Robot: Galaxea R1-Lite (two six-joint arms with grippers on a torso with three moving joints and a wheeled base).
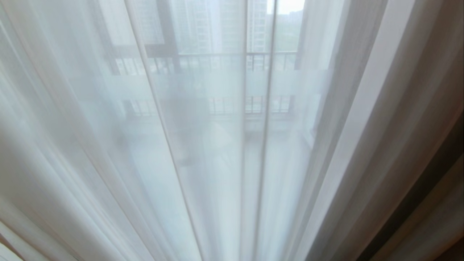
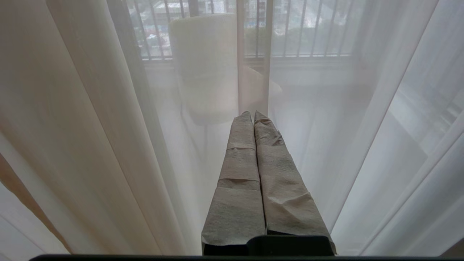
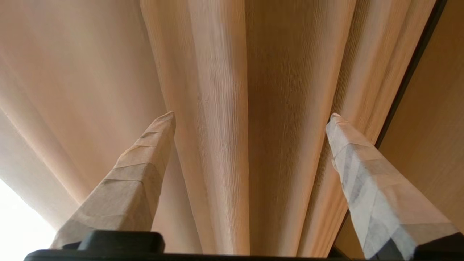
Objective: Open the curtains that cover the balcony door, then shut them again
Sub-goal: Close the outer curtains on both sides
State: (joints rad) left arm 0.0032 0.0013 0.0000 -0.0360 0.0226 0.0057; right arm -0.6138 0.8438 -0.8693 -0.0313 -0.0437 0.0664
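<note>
- Our right gripper [image 3: 250, 116] stands with its two paper-wrapped fingers [image 3: 145, 159] spread wide apart and nothing between them.
- Straight ahead of that gap hangs the thick curtain [image 3: 224, 108], a ribbed beige fold running lengthwise between the two fingertips; we cannot tell whether either tip touches the fabric.
- Past the fold, beside the farther finger, a thin dark strip [image 3: 409, 79] edges the curtain, and a plain tan surface [image 3: 435, 127] lies beyond it.
- On the opposite side of the thick curtain, bright light shows at its edge.
- Our left gripper [image 2: 252, 114] has its wrapped fingers pressed together along their full length, holding nothing.
- It points at the sheer curtain [image 2: 326, 137], which hangs just ahead of the tips and fills that view in soft pleats.
- Through the sheer we make out a pale chair [image 2: 206, 65] and railing bars [image 2: 308, 32] behind it.
- In the head view neither gripper shows; the sheer curtain covers almost everything in front of us.
- The thick curtain sits gathered at the far right, darker folds beside the white pleats.
- Two sheer panels meet near the middle, where a slim vertical seam runs down.
- Behind the sheer, the door [image 1: 170, 50] shows only as faint dark frame lines, with a railing [image 1: 261, 59] and tall buildings [image 1: 203, 25] beyond.
</note>
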